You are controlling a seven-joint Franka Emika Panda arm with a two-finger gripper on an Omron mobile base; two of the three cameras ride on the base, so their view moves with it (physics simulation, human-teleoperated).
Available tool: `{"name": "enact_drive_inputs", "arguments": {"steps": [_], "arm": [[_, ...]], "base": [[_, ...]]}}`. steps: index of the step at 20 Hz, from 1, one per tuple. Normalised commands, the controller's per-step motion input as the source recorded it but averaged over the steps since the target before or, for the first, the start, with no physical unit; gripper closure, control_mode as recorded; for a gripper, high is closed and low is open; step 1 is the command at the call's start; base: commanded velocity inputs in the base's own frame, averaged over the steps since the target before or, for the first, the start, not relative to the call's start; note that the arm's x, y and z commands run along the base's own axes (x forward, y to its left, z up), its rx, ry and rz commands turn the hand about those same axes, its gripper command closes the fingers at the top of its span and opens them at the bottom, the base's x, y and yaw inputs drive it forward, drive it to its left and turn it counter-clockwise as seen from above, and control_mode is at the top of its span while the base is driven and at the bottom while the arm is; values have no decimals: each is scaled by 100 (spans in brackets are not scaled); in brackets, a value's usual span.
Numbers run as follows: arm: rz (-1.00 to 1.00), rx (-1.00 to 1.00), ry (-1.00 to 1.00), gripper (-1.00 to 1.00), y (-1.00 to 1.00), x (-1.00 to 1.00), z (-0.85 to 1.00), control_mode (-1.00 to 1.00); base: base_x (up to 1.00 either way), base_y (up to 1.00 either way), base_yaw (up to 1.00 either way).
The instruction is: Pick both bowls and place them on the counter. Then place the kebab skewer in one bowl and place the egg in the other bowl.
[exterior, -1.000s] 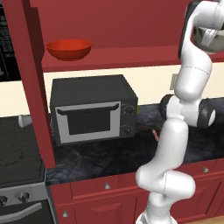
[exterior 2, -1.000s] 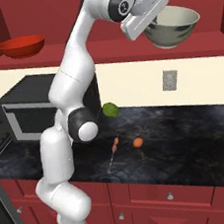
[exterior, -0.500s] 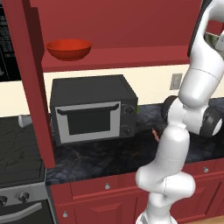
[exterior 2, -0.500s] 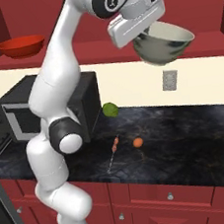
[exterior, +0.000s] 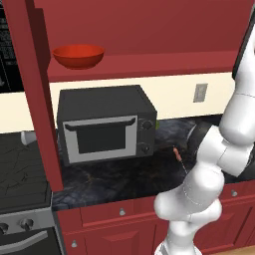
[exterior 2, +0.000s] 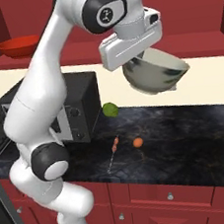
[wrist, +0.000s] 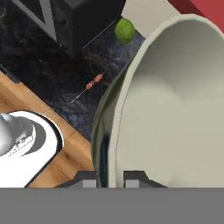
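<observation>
The pincer [wrist: 110, 176] clenched only the cream-grey bowl [exterior 2: 155, 76] rim, tilted high above the counter [exterior 2: 187, 139]; slippage risked dropping it.

No readable text, label, brand or number is showing anywhere; a small white mark is sitting on the arm's dark round joint cap [exterior 2: 105, 14], too blurred to make out, and the microwave [exterior: 104, 124] front is showing nothing legible.
</observation>
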Motion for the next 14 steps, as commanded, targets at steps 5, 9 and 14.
{"name": "enact_drive_inputs", "arguments": {"steps": [5, 9, 14], "arm": [[0, -29, -9, 100, 49, -43, -100, -100], [-5, -19, 0, 100, 26, 10, -93, -100], [-12, -6, 0, 100, 9, 11, -94, -100]], "base": [[0, 0, 0], [0, 0, 0], [0, 0, 0]]}}
